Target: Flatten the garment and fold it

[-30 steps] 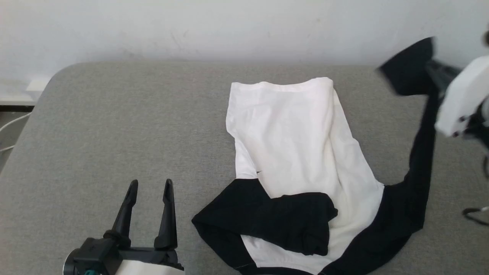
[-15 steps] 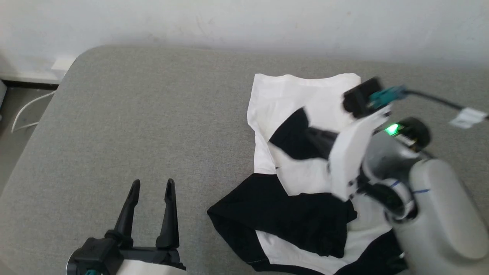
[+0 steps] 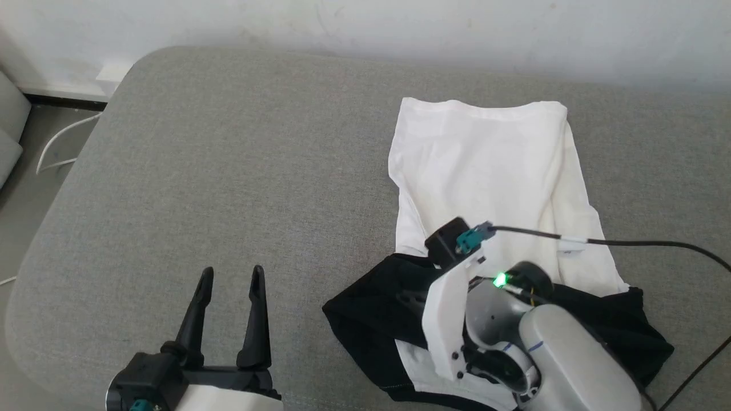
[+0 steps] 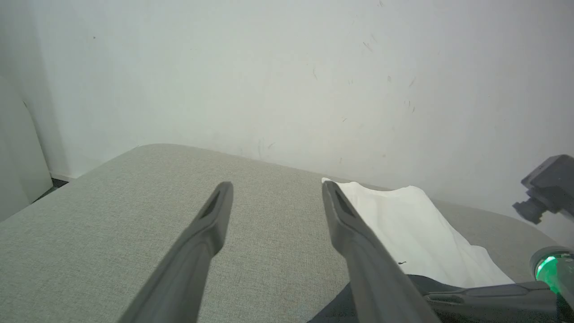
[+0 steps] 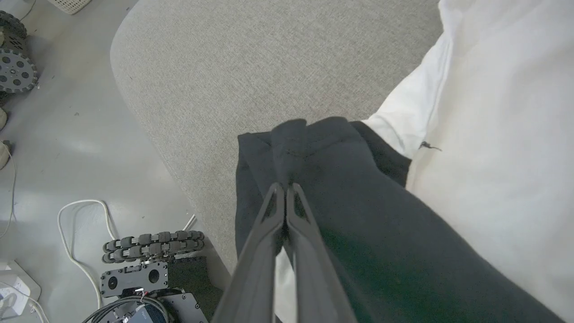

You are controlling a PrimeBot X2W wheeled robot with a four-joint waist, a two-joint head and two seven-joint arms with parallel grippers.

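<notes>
Robot arms work at a grey upholstered surface [image 3: 228,142] set against a white wall [image 3: 400,28]. The shirt [image 3: 491,165] lies on the right half of that surface, its white body spread flat and reaching toward the wall, with one straight edge at the far end. The near end is a heap of black cloth, where a black sleeve [image 3: 365,314] lies folded across the white body.

The right gripper [image 5: 285,187] is low over this heap, its wrist and pale forearm covering the near part of the shirt in the head view. Seen from the right wrist, its fingers [image 5: 264,233] are clenched together with the tips pinching a bunched fold of the black sleeve. A green light [image 3: 501,279] glows on the wrist, and a black cable [image 3: 628,244] runs from it across the white body and off to the right.

The left gripper [image 3: 232,274] hovers at the near left, well apart from the shirt, its fingers released and spread wide with nothing between them, above bare grey fabric.

Below the surface's edge, the right wrist view takes in a grey floor [image 5: 67,134], a white cord [image 5: 67,224] and the robot's wheeled base [image 5: 134,269].
</notes>
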